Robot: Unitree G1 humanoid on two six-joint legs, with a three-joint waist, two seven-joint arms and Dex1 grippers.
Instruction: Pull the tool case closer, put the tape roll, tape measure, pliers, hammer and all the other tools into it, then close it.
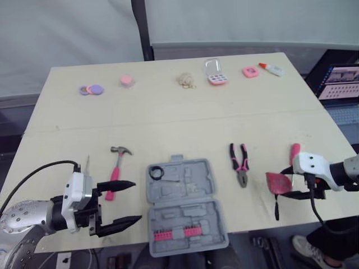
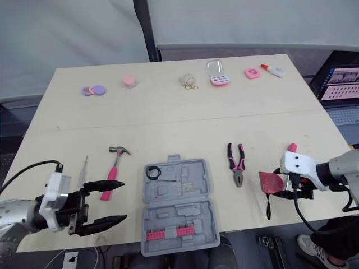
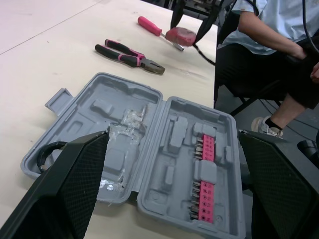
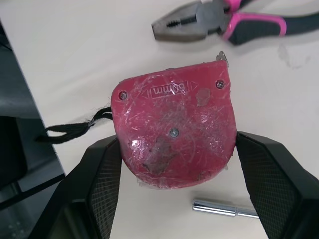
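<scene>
My left hand (image 1: 137, 200) hovers low over the near-left corner of the surface (image 1: 168, 112), level, its fingers spread wide and holding nothing, pointing at the open tool case (image 1: 190, 216). The case lies at the middle of the near edge, with the tape roll (image 1: 156, 172) in its far-left corner. The left wrist view adds a seated person (image 3: 264, 30) past the right edge. My right hand (image 1: 282, 183) reaches in from the right edge and pinches the red tape measure (image 4: 172, 132). The right wrist view shows its black strap (image 4: 70, 130), a small chrome rod (image 4: 224, 209) and embossed writing; I read only "mm" with certainty. The pliers (image 1: 240, 163) lie between case and right hand, and the hammer (image 1: 116, 168) lies left of the case.
</scene>
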